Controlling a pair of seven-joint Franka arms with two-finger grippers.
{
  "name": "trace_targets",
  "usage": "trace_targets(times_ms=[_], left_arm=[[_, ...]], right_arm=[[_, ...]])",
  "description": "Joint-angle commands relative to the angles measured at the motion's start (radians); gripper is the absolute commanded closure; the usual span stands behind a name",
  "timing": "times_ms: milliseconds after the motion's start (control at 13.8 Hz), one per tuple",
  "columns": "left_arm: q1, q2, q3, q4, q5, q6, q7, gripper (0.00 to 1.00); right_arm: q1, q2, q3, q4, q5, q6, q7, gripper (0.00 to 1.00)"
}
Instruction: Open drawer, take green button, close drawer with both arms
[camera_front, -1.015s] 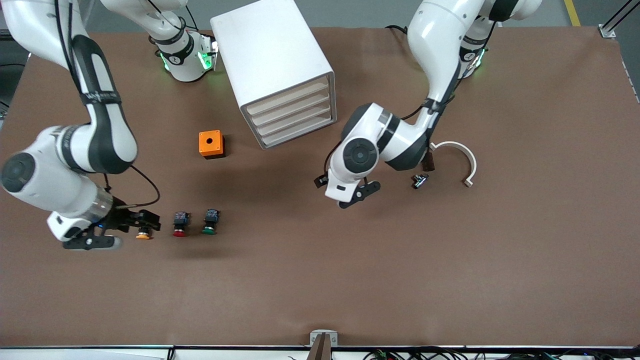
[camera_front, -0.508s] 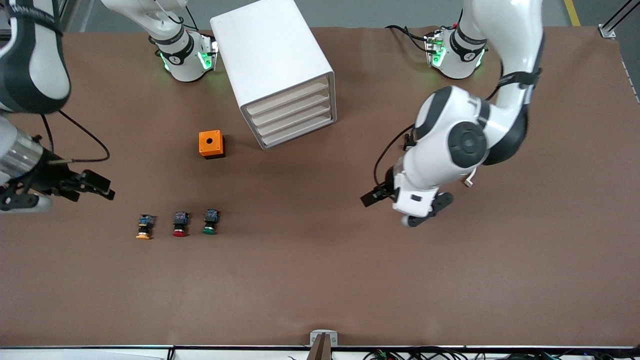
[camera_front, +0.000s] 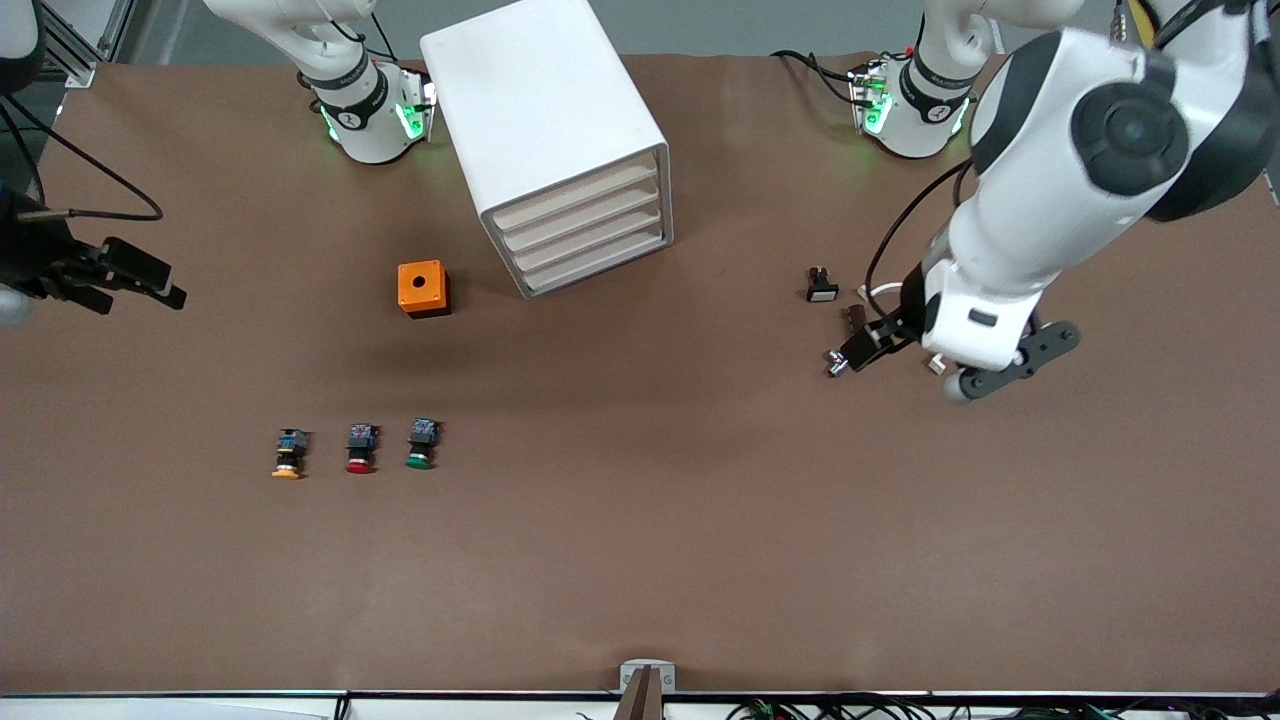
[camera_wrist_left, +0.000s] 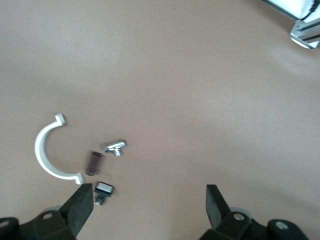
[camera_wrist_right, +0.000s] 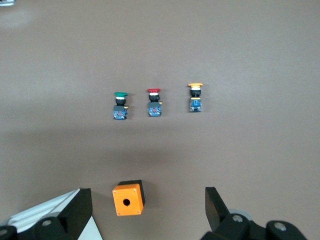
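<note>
Front view first, from my right arm's end of the table across to my left arm's. My right gripper (camera_front: 130, 275) hangs in the air over the table's edge at that end, fingers spread wide and holding nothing; my right wrist view shows both fingertips (camera_wrist_right: 80, 207) apart with the orange box on the table below in view between them. Next come three push buttons in a row, all lying on the table toward the front camera's edge: the orange-capped button (camera_front: 288, 454), the red-capped button (camera_front: 361, 448), then the green button (camera_front: 420, 444), which is the one I am after. It lies on its side, cap toward the front camera, touching neither neighbour. The orange box (camera_front: 423, 288) with a round hole in its top sits farther from the camera than that row. Beside it stands the white cabinet (camera_front: 545, 130), near the edge where my bases are; all four cream fronts sit flush, the drawer (camera_front: 588, 236) third down among them, shut.

Toward my left arm's end lie a small black-and-white part (camera_front: 821, 287), a dark brown cylinder (camera_wrist_left: 93, 163), a small chrome fitting (camera_wrist_left: 115, 146) and a white half-ring clamp (camera_wrist_left: 49, 150). My left gripper (camera_front: 925, 355) hangs over these small parts, fingers (camera_wrist_left: 80, 207) wide apart, empty, touching none of them.
</note>
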Motion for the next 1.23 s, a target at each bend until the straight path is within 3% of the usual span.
trace_targets(times_ms=[0,145,363,725,870,943,1160], left_arm=[[0.069,-0.06,-0.011,-0.028,0.016,-0.046,0.155,0.01],[0.077,-0.1,-0.005,-0.028,0.016,-0.085,0.235,0.0],[0.124,-0.153,-0.007,-0.028,0.015,-0.146,0.289,0.0],[0.196,-0.213,-0.01,-0.034,0.016,-0.229,0.359,0.0],[0.238,-0.232,-0.01,-0.037,0.016,-0.232,0.479,0.0],[0.253,-0.245,-0.01,-0.046,0.016,-0.243,0.51,0.01],[0.275,-0.279,-0.014,-0.097,0.018,-0.246,0.515,0.01]], right_arm=[[-0.011,0.004,0.014,0.029,-0.062,-0.025,0.001,0.0],[-0.008,0.001,0.017,0.029,-0.073,-0.026,0.01,0.0],[-0.008,-0.007,0.067,0.03,-0.189,-0.061,0.077,0.0],[-0.017,-0.023,0.08,0.032,-0.148,-0.054,0.149,0.0],[-0.083,-0.021,0.128,0.033,-0.148,-0.061,0.134,0.0],[-0.13,-0.021,0.186,0.035,-0.15,-0.063,0.136,0.0],[-0.134,-0.018,0.205,0.064,-0.16,-0.06,0.134,0.0]])
